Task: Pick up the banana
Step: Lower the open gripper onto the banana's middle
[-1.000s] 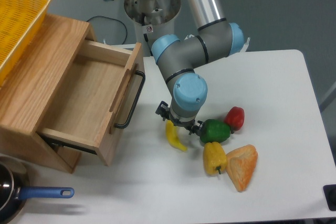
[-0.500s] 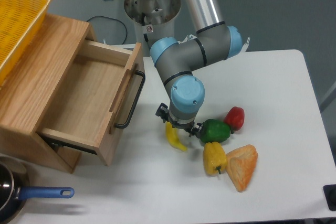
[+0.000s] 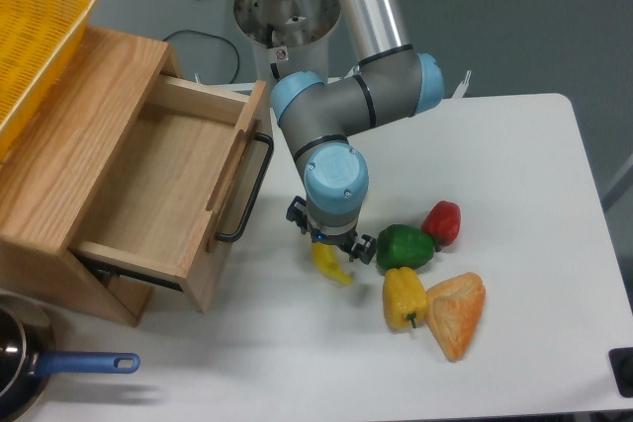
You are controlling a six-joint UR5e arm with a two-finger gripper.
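The banana [image 3: 332,264] is slim, curved and deep yellow. It lies on the white table [image 3: 514,185] just right of the drawer unit; only its lower half and pointed tip show. My gripper [image 3: 329,241] hangs straight over its upper end, and the blue wrist hides the top of the banana. The jaws are open and do not hold the banana.
A green pepper [image 3: 405,245], a red pepper [image 3: 442,221], a yellow pepper [image 3: 404,295] and an orange wedge [image 3: 456,313] lie close to the right. The open wooden drawer [image 3: 168,185] with its black handle [image 3: 247,195] is to the left. A yellow basket [image 3: 35,37] sits on the unit; a blue-handled pan [image 3: 40,368] is at the front left.
The gripper has moved slightly left, still over the banana's upper end. The banana and peppers have not moved.
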